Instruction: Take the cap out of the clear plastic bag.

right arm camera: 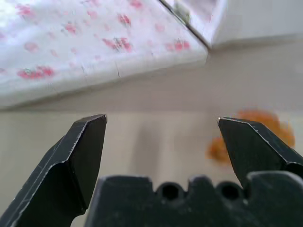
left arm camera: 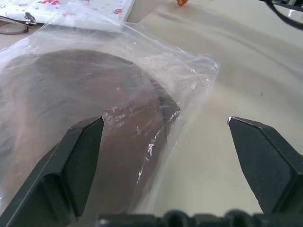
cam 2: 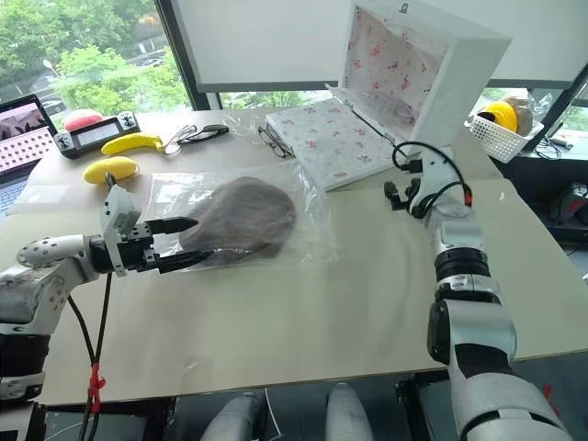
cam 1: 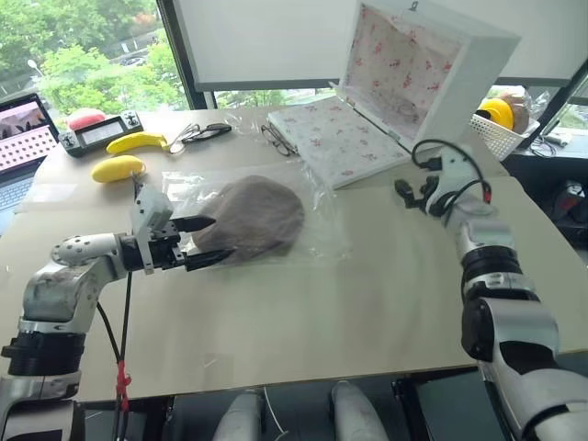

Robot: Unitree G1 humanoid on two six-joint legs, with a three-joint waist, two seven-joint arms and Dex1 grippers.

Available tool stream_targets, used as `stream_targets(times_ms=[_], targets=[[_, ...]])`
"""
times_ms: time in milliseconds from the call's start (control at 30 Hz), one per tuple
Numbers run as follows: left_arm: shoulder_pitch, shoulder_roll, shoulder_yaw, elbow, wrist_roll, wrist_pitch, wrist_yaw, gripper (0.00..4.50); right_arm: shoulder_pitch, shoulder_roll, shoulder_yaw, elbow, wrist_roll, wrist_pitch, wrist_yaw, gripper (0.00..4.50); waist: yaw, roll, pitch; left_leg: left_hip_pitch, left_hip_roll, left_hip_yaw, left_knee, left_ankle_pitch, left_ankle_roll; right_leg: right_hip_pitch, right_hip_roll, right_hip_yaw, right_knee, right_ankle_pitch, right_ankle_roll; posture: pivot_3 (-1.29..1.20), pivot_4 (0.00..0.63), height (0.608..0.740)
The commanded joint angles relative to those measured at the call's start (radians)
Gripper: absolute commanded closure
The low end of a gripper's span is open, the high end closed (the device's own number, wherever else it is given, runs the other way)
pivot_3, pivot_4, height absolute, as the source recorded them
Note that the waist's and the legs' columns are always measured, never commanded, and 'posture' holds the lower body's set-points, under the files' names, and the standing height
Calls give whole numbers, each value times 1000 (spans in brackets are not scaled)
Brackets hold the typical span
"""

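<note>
Because the brown cap point(cam 1: 253, 218) still lies sealed inside the clear plastic bag point(cam 1: 317, 220), closing the left gripper point(cam 1: 204, 241) here could pinch film and fabric together and drag both; its fingers gape wide, one against the bag, while the right gripper point(right arm camera: 161, 125), well apart, gapes empty

White floral-lined box point(cam 1: 404, 83) open at tabletop point(cam 1: 367, 303) far edge; yellow banana and yellow oval fruit (far left), glasses point(cam 1: 197, 134) beside, laptop point(cam 1: 23, 138), white basket point(cam 1: 501, 133).
</note>
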Motion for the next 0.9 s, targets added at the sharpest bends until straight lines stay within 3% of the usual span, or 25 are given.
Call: stream_targets(times_ms=[33, 133, 233, 267, 433, 633, 900], targets=[[8, 20, -14, -37, 32, -35, -7, 0, 156, -71, 15, -532, 287, 336, 222, 30, 7, 0, 0, 0, 0, 0, 0, 0, 1, 0, 0, 0, 0, 0, 0, 0, 150, 740], [19, 32, -35, -23, 76, -76, -14, 0, 311, -172, 22, -879, 507, 557, 333, 30, 13, 0, 0, 0, 0, 0, 1, -1, 1, 1, 0, 0, -1, 0, 0, 0, 150, 740], [13, 25, -57, 0, 104, -107, -18, 0, 512, -325, 66, -1227, 663, 602, 507, 30, 34, 0, 0, 0, 0, 0, 1, -1, 1, 1, 0, -1, -2, -1, 1, 0, 150, 740], [6, 24, -70, 10, 120, -122, -19, 0, 538, -354, 94, -1274, 648, 602, 501, 30, 38, 0, 0, 0, 1, 0, 1, -2, 2, 2, 1, -2, -2, -4, 7, 0, 150, 740], [-16, 17, -91, 36, 148, -157, -24, 0, 572, -416, 218, -1311, 425, 470, 432, 30, 48, -3, 1, 0, 2, 1, 7, -2, 1, 3, 1, -1, -4, -4, 11, 0, 150, 740], [-3, 26, -116, 53, 199, -213, -45, 0, 539, -317, 193, -1319, 433, 463, 335, 30, 57, -4, 1, -1, 3, 1, 8, -1, 0, 3, 2, -1, -4, -2, 11, 0, 150, 740], [-19, 11, -115, 74, 208, -227, -40, 0, 537, -275, 136, -1320, 511, 537, 259, 30, 57, -4, 1, -4, 3, 1, 7, -1, 0, 3, 2, -2, -8, -1, 10, 0, 150, 740]])
